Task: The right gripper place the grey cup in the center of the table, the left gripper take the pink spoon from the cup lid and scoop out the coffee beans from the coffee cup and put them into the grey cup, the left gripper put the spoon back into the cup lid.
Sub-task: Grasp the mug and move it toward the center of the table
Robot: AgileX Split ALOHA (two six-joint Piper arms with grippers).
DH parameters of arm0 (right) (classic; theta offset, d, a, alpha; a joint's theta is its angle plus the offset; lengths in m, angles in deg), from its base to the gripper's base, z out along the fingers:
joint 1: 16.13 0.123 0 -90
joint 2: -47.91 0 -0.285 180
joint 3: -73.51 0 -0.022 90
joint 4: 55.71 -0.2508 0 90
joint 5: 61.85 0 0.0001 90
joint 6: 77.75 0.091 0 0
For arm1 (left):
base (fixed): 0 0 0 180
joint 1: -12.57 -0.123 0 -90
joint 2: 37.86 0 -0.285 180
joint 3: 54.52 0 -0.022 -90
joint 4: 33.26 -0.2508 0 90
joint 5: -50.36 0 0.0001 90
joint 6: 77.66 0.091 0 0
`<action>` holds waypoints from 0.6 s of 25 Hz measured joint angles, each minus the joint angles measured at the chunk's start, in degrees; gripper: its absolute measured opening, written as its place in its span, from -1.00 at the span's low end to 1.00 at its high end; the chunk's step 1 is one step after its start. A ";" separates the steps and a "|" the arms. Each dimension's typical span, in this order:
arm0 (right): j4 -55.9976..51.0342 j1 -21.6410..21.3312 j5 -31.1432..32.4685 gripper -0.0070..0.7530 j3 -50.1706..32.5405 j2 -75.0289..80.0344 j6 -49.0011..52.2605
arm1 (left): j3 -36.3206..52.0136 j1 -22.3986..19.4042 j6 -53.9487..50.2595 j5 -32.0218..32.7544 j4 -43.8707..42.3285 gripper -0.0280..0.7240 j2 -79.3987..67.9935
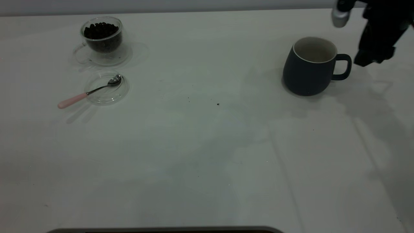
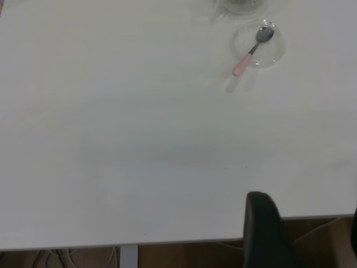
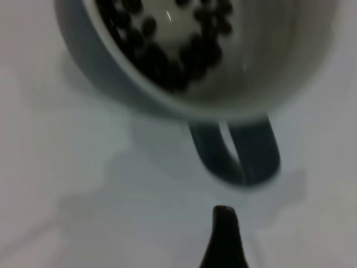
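Note:
The grey cup (image 1: 307, 71) stands upright at the right of the table (image 1: 207, 145), handle toward my right gripper (image 1: 372, 60), which hovers just beside the handle, open, touching nothing. In the right wrist view the cup (image 3: 262, 84) holds several dark beans, and one fingertip (image 3: 224, 234) shows short of the handle. The coffee cup (image 1: 103, 37) with coffee beans (image 1: 101, 30) stands far left. In front of it the pink spoon (image 1: 87, 94) lies with its bowl in the cup lid (image 1: 110, 95). My left gripper (image 2: 307, 234) is open over the table's edge, far from the spoon (image 2: 251, 53) and lid (image 2: 273, 53).
A few dark specks (image 1: 217, 104) lie near the table's middle. The table's edge (image 2: 167, 243) shows in the left wrist view, with cables and floor beyond it. A dark strip (image 1: 161, 230) runs along the near edge in the exterior view.

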 joint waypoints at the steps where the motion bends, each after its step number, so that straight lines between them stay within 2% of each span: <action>1: 0.00 0.56 -0.93 0.68 0.11 0.38 -0.27 | 0.00 0.00 0.00 0.00 0.00 0.20 0.00; 8: 0.05 3.02 -2.69 0.66 0.91 2.54 -1.08 | 0.00 0.00 0.00 0.00 0.00 0.20 0.00; 15: 0.05 7.72 -4.83 0.62 1.17 3.81 -1.20 | 0.00 0.00 0.00 0.00 0.00 0.20 0.00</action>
